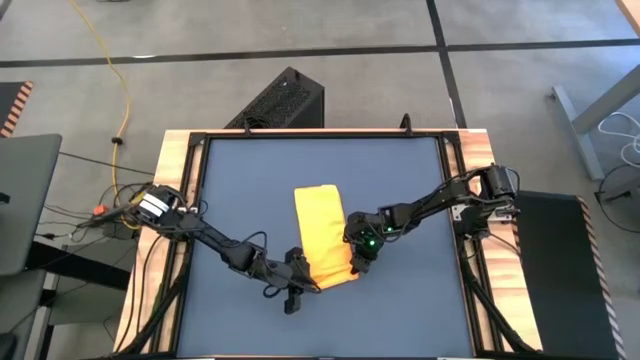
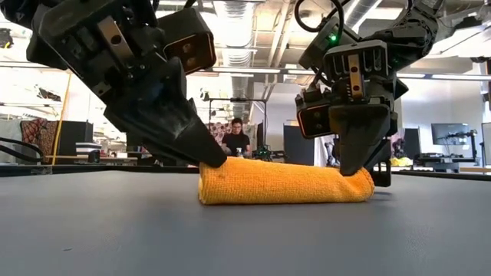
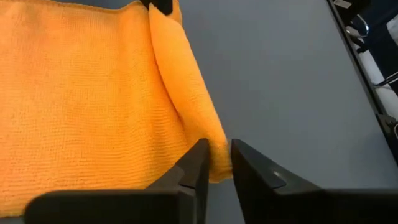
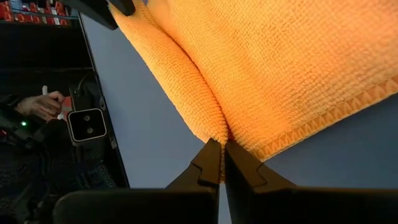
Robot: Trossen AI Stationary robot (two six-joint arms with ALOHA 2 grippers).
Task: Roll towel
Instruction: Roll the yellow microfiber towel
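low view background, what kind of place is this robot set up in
Probably an open lab or workshop, not a home: exposed ceiling ducts, a person at a workstation beyond the table, and a monitor at the far right.

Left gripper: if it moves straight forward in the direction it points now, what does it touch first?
Most likely the towel: the left gripper already sits at the rolled edge's corner, fingertips nearly closed around it. Going on, it would push into that fold, though depth is hard to judge.

Grey floor, yellow cable, ceiling ducts, perhaps desks behind
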